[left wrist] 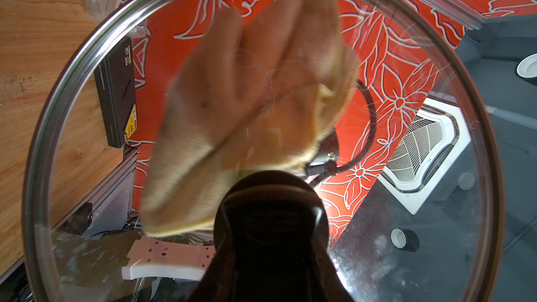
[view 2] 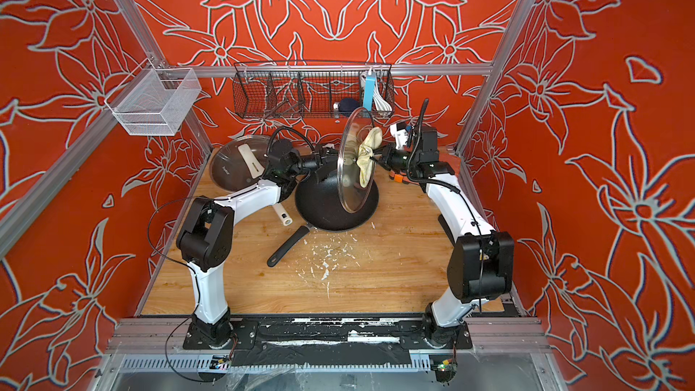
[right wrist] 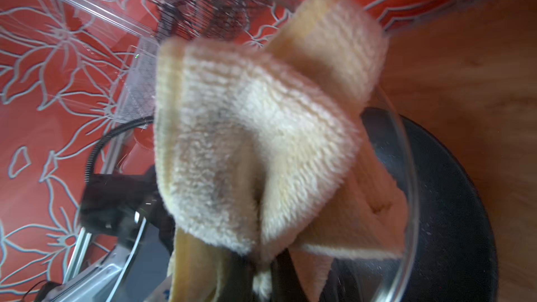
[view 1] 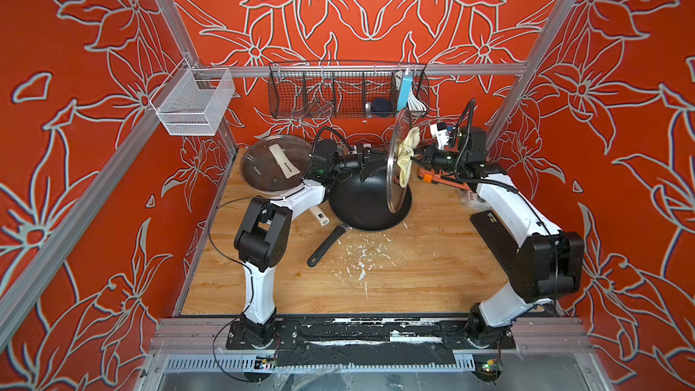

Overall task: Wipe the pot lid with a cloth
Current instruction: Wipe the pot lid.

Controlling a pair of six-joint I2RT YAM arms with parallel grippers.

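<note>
Landmark: a round black non-stick frying pan (view 1: 361, 201) (view 2: 323, 204) with a long black handle lies on the wooden table (view 1: 413, 276).
Pot lid: a round clear glass pot lid with a steel rim (view 1: 395, 191) (view 2: 351, 189) is held on edge in the air above the right part of the pan. Its lower rim hangs over the pan's bowl, and I cannot tell whether it touches the pan.
Left gripper: the left gripper (view 1: 378, 156) reaches in above the pan's far edge, its jaws clenched on the lid's black knob (left wrist: 270, 199).
Cloth: a cream to pale-yellow terry cloth (view 1: 406, 156) (view 2: 366, 161) (left wrist: 247, 106) (right wrist: 247, 146) with grey stains is bunched and pressed against the lid's face away from the knob, above the pan's right edge. It is blurred in both wrist views.
Right gripper: the right gripper (view 1: 415, 159), above and just right of the pan's far edge, has its jaws clamped on a fold of the cloth.
Second lid: a glass lid with a flat white handle (view 1: 274, 169) lies to the left of the pan, further back.
Crumbs: white flecks (view 1: 361, 257) are scattered on the table on the near side of the pan.
Baskets: a black wire basket (view 1: 338, 92) hangs on the wall behind the pan, and a white mesh basket (view 1: 191, 101) hangs to the pan's left.
</note>
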